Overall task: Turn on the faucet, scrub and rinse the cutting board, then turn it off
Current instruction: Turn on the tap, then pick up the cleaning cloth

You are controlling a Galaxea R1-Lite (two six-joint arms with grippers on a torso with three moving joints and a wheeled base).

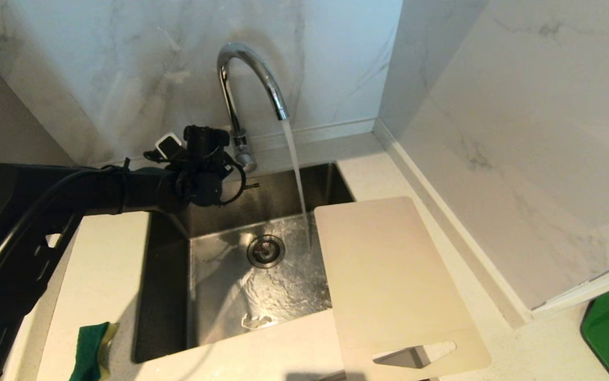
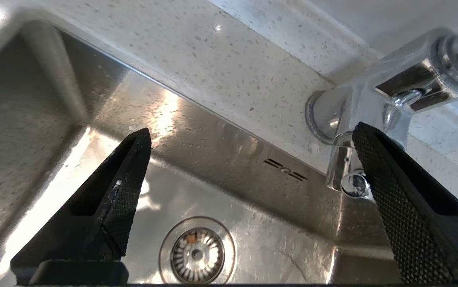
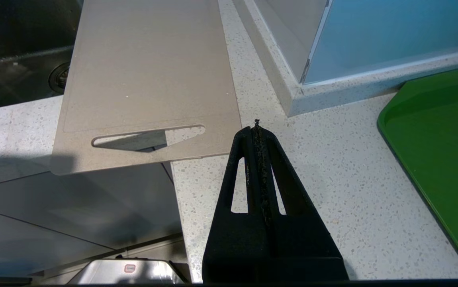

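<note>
1. Sponge [image 1: 91,352] is cut off at the lower left edge.
2. Left gripper [image 2: 249,137] has fingers spread wide, empty, by the running faucet [image 1: 246,79].
3. Right gripper [image 3: 257,125] is pressed closed, empty, near the cutting board [image 1: 389,275] overhanging the sink [image 1: 167,296].

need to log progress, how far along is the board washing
Done: the faucet runs into the sink. In hand: the open left gripper sits by the faucet's base. Left: the cutting board and sponge lie untouched; scrubbing, rinsing, shutting off remain.

No readable text, label or number anywhere.
</note>
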